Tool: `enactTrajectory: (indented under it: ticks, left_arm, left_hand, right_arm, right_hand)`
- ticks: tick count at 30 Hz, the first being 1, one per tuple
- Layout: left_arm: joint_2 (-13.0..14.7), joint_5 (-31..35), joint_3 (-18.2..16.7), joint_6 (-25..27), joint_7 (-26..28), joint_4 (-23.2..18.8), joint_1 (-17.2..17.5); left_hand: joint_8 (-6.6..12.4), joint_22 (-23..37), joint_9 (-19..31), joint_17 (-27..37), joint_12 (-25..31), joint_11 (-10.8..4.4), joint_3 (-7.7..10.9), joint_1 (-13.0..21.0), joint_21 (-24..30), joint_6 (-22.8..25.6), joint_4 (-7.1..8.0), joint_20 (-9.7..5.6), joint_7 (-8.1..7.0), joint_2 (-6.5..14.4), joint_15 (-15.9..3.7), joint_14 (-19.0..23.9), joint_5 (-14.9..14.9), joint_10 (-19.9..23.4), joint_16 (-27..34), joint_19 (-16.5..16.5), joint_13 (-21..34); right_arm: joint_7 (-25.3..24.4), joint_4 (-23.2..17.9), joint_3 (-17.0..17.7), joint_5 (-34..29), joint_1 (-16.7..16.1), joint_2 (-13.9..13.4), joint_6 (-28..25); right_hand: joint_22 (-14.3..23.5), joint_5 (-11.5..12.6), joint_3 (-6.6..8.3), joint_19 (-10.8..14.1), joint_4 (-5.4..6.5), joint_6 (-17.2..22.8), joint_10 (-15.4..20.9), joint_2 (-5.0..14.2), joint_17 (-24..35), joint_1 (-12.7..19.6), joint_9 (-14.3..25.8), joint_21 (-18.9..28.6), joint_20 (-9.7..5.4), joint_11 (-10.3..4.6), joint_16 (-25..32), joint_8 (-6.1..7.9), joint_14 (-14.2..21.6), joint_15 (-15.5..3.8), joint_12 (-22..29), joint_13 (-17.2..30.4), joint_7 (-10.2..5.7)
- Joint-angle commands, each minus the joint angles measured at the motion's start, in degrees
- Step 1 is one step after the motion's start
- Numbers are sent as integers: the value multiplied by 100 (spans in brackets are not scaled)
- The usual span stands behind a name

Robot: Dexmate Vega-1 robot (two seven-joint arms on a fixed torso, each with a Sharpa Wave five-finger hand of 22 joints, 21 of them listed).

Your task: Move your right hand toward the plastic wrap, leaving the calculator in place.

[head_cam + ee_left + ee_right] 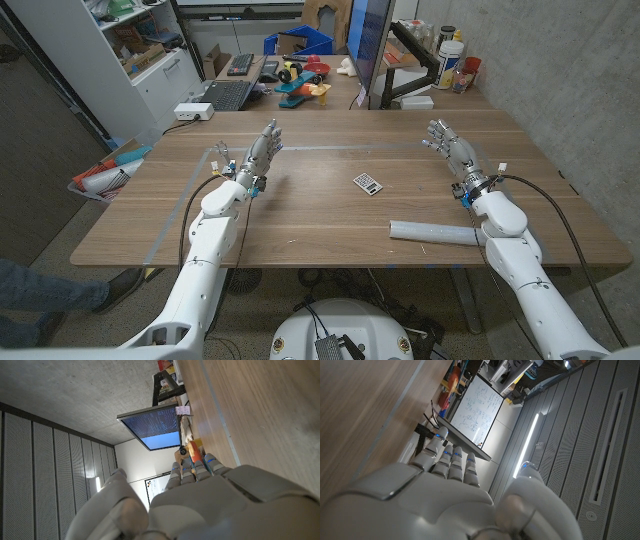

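The plastic wrap lies on the table back behind the right hand fingers, by the forearm, untouched. That hand holds nothing, fingers spread (left hand too). The calculator sits between them, its keys hard to make out.

Table: matt wood grain, lower centre. Plastic wrap: smooth white roll, lower right. Both hands: smooth, slightly glossy grey plastic shells. Calculator: light plastic, centre.

left hand – raised, fingers apart, empty | right hand – raised, fingers apart, empty
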Motion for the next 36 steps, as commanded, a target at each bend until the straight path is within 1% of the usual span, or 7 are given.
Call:
enactTrajectory:
  ticks: [1,8,12,22,29,36]
  left_arm:
    - [-6,0,2,24,33,-72,53]
    - [11,-9,4,66,6,-79,68]
    - [7,-15,-7,58,12,-92,84]
    - [34,2,-15,117,30,-207,142]
    - [55,12,-15,179,33,-274,158]
    - [66,46,9,238,44,-320,150]
  left_hand:
    - [-1,24,5,16,-6,-24,24,6,-41,47,-34,3,21,43,8,32,-19,17,13,-6,3]
    - [5,25,6,17,-7,-25,21,5,-60,68,-38,3,15,49,-1,39,-24,22,14,2,3]
    - [10,25,6,16,-8,-27,19,5,-71,88,-40,6,18,51,7,47,-27,23,16,5,2]
    - [8,26,6,17,-10,-29,12,3,-118,97,-46,5,18,57,-2,47,-33,28,13,-29,1]
    - [6,27,6,17,-8,-41,8,1,-136,100,-49,5,16,60,0,42,-37,39,10,-28,1]
    - [14,28,6,17,-13,-37,1,-3,-216,135,-55,-15,17,67,-4,38,-43,40,7,-141,0]
  right_arm:
    - [89,-76,41,-48,-87,-87,140]
    - [87,-359,54,-186,-169,-238,-99]
    - [113,-424,68,-233,-194,-295,-79]
    - [81,-546,59,-353,-312,-319,-45]
    - [43,-680,101,-391,-455,-324,-38]
    - [21,-791,165,-402,-595,-325,-7]
  right_hand:
    - [20,53,-42,81,-8,46,62,-63,4,12,34,-19,-17,-21,38,6,87,-17,10,27,-49]
    - [20,81,-44,109,-26,68,85,-72,-10,36,35,-36,-12,-17,39,15,112,-21,10,28,-66]
    - [20,103,-41,121,-44,71,91,-77,-21,62,36,-52,-12,-25,40,17,134,-18,5,29,-80]
    - [20,146,-38,143,-73,91,142,-81,-42,105,38,-87,-7,-23,37,25,160,-34,11,31,-86]
    - [20,180,-39,161,-88,118,160,-81,-58,125,40,-117,-6,-62,34,34,183,-42,6,33,-99]
    - [20,204,-41,181,-96,129,195,-81,-68,134,41,-137,-4,-65,41,37,217,-49,10,35,-99]
